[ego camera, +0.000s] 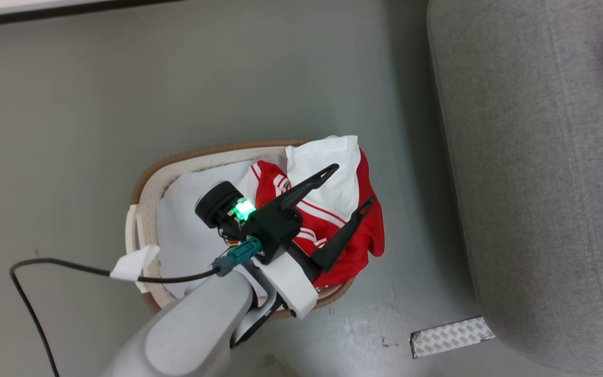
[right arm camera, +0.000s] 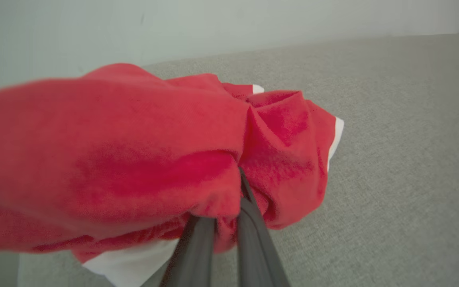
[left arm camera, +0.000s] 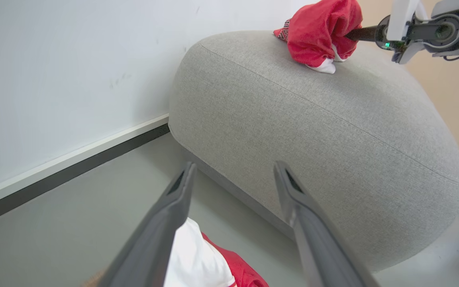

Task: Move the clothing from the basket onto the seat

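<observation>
On the grey sofa (right arm camera: 393,159) the right hand (right arm camera: 240,187) is pinching a red garment (right arm camera: 134,151), fingertips hidden in cloth, while the left hand (ego camera: 353,184) is hovering spread above the basket (ego camera: 147,199).

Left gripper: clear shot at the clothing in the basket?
Probably yes. The left gripper hangs open right above the red-and-white clothing heaped in the basket, nothing between it and the fabric. The right gripper is away at the seat, shut on another red garment.

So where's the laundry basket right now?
In the head view, the basket sits on the floor left of the grey sofa, beneath the open left pincer.
</observation>
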Tool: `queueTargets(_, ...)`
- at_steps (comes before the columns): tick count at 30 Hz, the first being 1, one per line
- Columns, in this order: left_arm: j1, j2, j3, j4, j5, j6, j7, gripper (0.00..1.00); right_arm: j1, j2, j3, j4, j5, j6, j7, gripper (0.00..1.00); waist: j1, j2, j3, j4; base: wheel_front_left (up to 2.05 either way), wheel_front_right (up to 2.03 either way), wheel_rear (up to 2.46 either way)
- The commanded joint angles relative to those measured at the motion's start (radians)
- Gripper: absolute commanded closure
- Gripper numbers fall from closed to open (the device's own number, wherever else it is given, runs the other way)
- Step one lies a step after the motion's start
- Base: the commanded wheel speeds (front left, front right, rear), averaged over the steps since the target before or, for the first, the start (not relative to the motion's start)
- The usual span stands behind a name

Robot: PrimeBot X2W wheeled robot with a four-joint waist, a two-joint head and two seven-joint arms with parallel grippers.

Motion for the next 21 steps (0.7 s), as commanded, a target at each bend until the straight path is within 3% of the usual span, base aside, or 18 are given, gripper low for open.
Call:
queueTargets(1, 0.012, -0.001, 0.002, 0.007, -0.004, 0.005, -0.006, 0.0, -0.005, -0.006, 0.038, 0.026, -0.003, -0.002, 0.038, 1.0, -0.0003, 0.0, -0.027, -0.008, 0.0, 0.0, 0.0)
queueTargets(2, 0.016, -0.003, 0.002, 0.009, -0.007, 0.004, -0.008, 0.0, -0.003, -0.009, 0.059, 0.037, -0.004, -0.002, 0.058, 1.0, -0.0003, 0.0, -0.038, -0.01, 0.0, 0.0, 0.0)
queueTargets(3, 0.019, -0.005, 0.001, 0.012, -0.01, 0.004, -0.01, 0.0, -0.001, -0.009, 0.079, 0.043, -0.004, -0.002, 0.075, 0.82, -0.0003, 0.0, -0.049, -0.013, 0.0, 0.0, 0.0)
queueTargets(4, 0.023, -0.008, 0.001, 0.016, -0.011, 0.005, -0.011, 0.0, 0.001, -0.012, 0.095, 0.049, -0.002, -0.002, 0.086, 0.6, -0.0003, 0.0, -0.06, -0.016, 0.0, 0.0, 0.0)
queueTargets(5, 0.025, -0.01, -0.001, 0.019, -0.014, 0.005, -0.013, 0.0, 0.001, -0.016, 0.109, 0.052, 0.003, -0.002, 0.094, 0.16, -0.0003, 0.0, -0.07, -0.018, 0.0, 0.0, 0.0)
queueTargets(6, 0.026, -0.011, 0.0, 0.023, -0.017, 0.004, -0.012, 0.0, 0.002, -0.019, 0.125, 0.055, 0.006, -0.002, 0.102, 0.0, -0.0003, 0.0, -0.081, -0.021, 0.0, 0.0, 0.0)
queueTargets(14, 0.077, -0.035, 0.007, 0.066, -0.05, 0.0, -0.02, 0.0, 0.063, -0.066, 0.273, 0.025, 0.032, -0.002, 0.172, 0.0, -0.0003, 0.0, -0.225, -0.044, 0.0, 0.0, 0.0)
queueTargets(21, 0.164, -0.058, 0.065, 0.065, -0.074, 0.007, -0.02, 0.0, 0.136, -0.145, 0.392, -0.108, 0.07, -0.002, 0.165, 0.0, -0.0003, 0.0, -0.391, -0.038, 0.0, 0.0, 0.0)
